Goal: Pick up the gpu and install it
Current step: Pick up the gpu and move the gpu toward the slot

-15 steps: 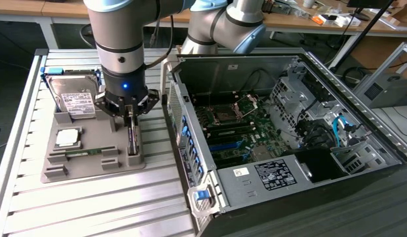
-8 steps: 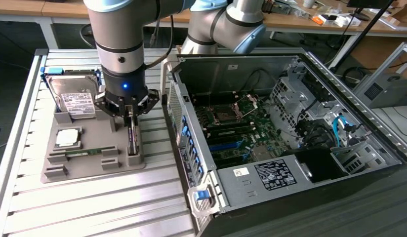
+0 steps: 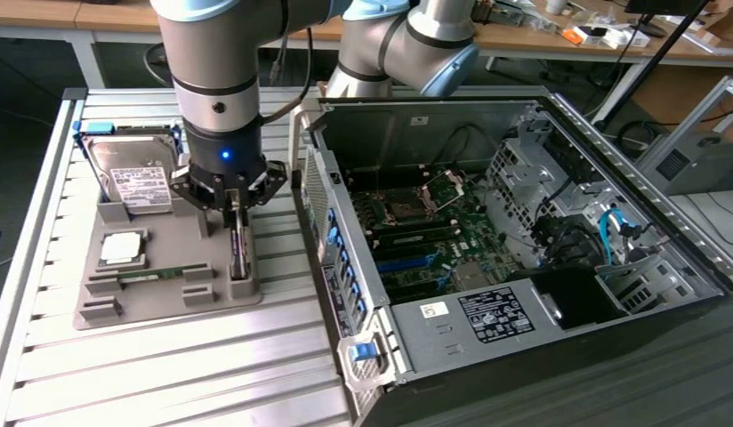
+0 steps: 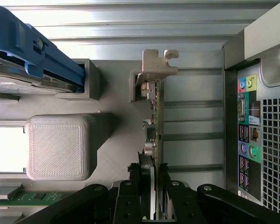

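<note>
Bright, even light. The grey block (image 4: 58, 147) throws a soft shadow to one side; the metal chip (image 4: 4, 149) glares white.

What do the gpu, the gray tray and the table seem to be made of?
The gpu: thin circuit board, likely fibreglass, with a dull silvery metal bracket. The tray: probably printed plastic, matte gray; fine layer lines show. The table: looks like ribbed aluminium, satin sheen.

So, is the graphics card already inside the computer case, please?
No, the graphics card stands on edge in the grey tray beside the case.
</note>
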